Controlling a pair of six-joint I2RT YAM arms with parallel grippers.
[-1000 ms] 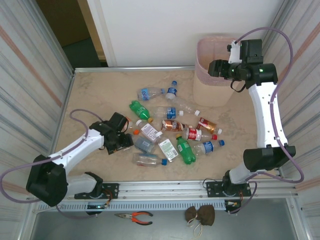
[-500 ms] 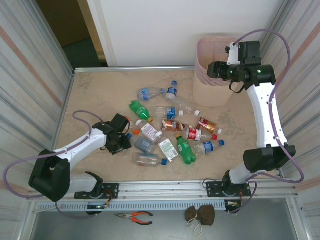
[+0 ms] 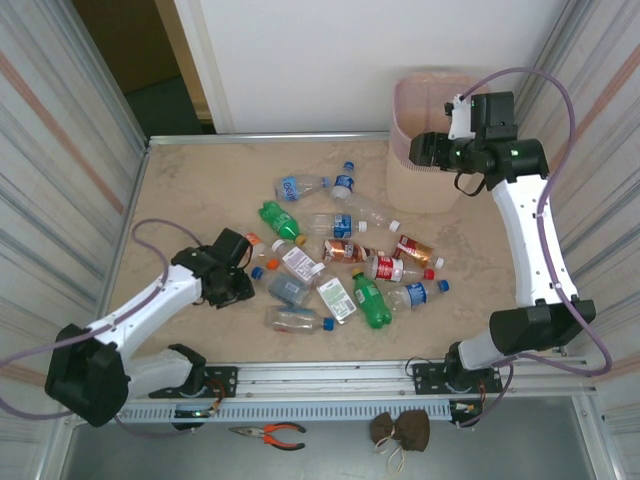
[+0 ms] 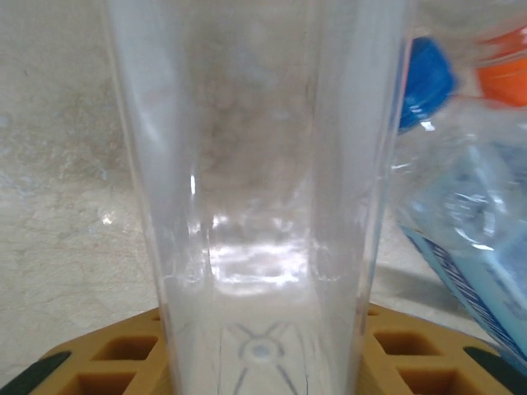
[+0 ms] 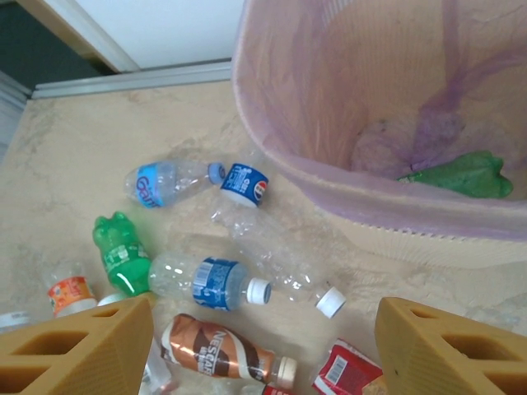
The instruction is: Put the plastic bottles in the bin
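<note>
One clear bottle [image 4: 255,164] clamped lengthwise along left end effector [image 3: 236,287], right end effector [image 5: 263,313] apart

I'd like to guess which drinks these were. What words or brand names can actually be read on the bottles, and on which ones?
"NESCAFE": on the brown-labelled bottle, seen from the right wrist.
"Gu...": on the blue label of a clear bottle; the remaining letters are unreadable.
Round red, white and blue logo, no legible words: on the blue-labelled bottle.
All other labels are too small or blurred to read.
</note>
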